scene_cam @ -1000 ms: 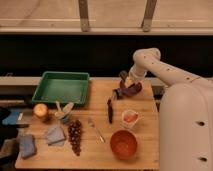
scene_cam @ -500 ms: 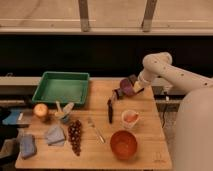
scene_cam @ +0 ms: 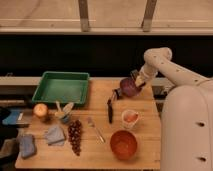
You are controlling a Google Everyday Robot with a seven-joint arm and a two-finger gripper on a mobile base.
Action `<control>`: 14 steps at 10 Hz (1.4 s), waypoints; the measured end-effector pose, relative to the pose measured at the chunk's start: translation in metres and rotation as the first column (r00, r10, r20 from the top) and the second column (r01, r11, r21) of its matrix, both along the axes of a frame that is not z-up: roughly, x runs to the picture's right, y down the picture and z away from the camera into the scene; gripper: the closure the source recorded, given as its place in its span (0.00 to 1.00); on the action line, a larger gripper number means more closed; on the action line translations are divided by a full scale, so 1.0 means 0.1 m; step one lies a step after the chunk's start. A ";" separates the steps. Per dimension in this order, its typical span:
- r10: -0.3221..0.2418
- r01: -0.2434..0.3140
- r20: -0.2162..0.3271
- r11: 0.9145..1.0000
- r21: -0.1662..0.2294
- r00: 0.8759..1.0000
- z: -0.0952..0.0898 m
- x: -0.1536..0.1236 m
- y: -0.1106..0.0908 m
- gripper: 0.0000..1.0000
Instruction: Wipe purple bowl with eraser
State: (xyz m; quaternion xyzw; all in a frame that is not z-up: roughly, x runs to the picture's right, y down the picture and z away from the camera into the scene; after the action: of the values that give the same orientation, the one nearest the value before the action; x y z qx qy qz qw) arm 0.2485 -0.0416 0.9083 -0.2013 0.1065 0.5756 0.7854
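**Purple bowl resting on the worktop**

Wooden tabletop (scene_cam: 145,150), pale and smooth, carries everything. At ten o'clock sits a rectangular green plastic tray (scene_cam: 62,87); a bunch of dark grapes (scene_cam: 75,136) lies toward seven. Near centre rests a long thin black-handled utensil (scene_cam: 110,111), then a pale cup with pink inside (scene_cam: 130,118) and a glossy round orange bowl (scene_cam: 123,144) at five. At one o'clock the gripper (scene_cam: 134,82) is moving above the small round purple plastic bowl (scene_cam: 127,87), which rests on the table. A dark piece just left of it may be the eraser (scene_cam: 116,94); I cannot tell for sure.
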 end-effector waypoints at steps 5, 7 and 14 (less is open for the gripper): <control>-0.086 0.086 0.066 0.996 -0.006 0.994 -0.17 -0.65 0.20 0.91; -0.080 0.081 0.048 0.997 -0.013 0.996 -0.25 -0.54 0.29 0.91; -0.025 0.025 0.001 1.000 0.006 1.000 -0.26 0.15 0.19 0.91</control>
State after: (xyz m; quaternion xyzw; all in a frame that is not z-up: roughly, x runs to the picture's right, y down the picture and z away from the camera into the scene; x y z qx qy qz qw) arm 0.2634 -0.0228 0.8826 -0.1979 0.1068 0.5660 0.7932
